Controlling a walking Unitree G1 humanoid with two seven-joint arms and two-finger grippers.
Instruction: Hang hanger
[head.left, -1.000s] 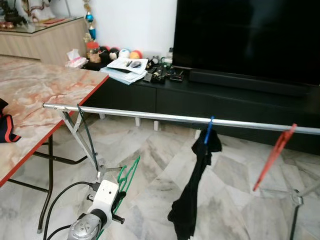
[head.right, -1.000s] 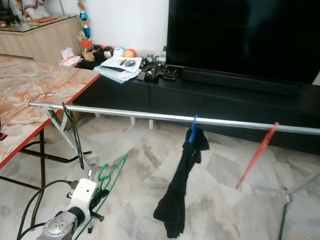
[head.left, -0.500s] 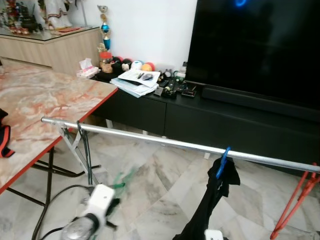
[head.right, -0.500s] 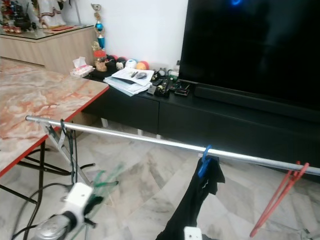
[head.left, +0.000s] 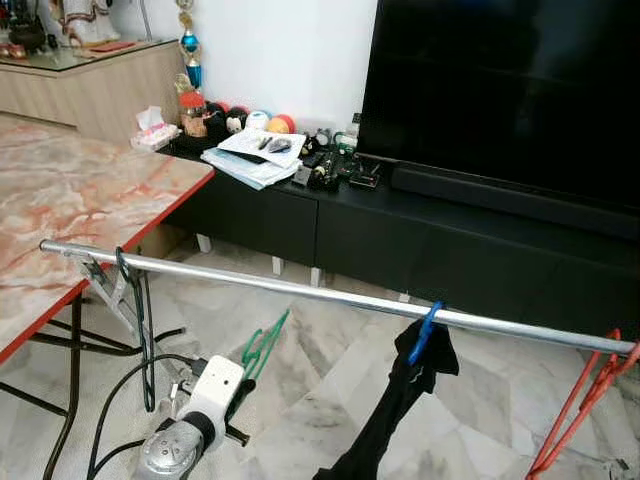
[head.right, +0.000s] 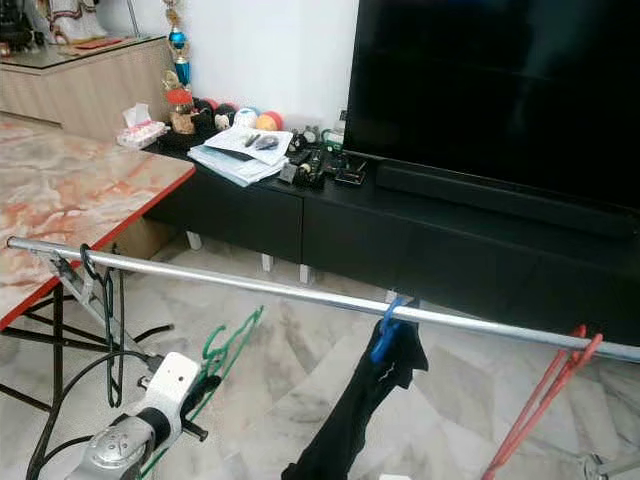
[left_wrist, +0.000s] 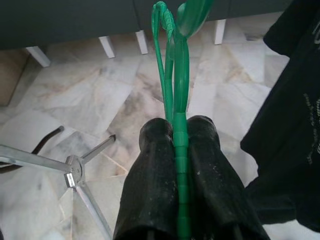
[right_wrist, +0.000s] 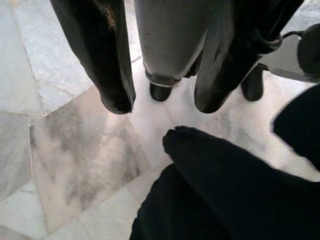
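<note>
Green plastic sits pinched between the left gripper's (left_wrist: 181, 137) two black fingers (left_wrist: 155, 180), which press together on the hanger (left_wrist: 177, 95) with its thin bar running up the seam between them. From the head cameras, the left gripper (head.left: 240, 385) rides low at the robot's left, below the rail (head.left: 300, 291), and the hanger (head.left: 262, 345) rises from it at a tilt, its hook end short of the metal and not touching it. The hanger is in the gripper, not on the rail.

Silver and long, the rail crosses the scene from the table (head.left: 70, 200) side down toward the robot's right. A blue hanger (head.left: 425, 330) is hooked on it with a black garment (head.left: 395, 410) drooping toward the marble floor (head.left: 320, 350). Farther right a red hanger (head.left: 585, 405) hangs from the rail. A dark green loop (head.left: 125, 270) is slung over the rail near its left end, beside the stand's folding legs (head.left: 110, 300).

The right gripper (right_wrist: 162, 107) hangs low over the floor, its fingers (right_wrist: 107, 60) spread apart and holding nothing; black cloth (right_wrist: 225, 195) lies just beyond the tips, apart from them.

Behind the rail stand a black cabinet (head.left: 400, 240) carrying a large dark screen (head.left: 500, 90), papers (head.left: 255, 155) and small clutter.
</note>
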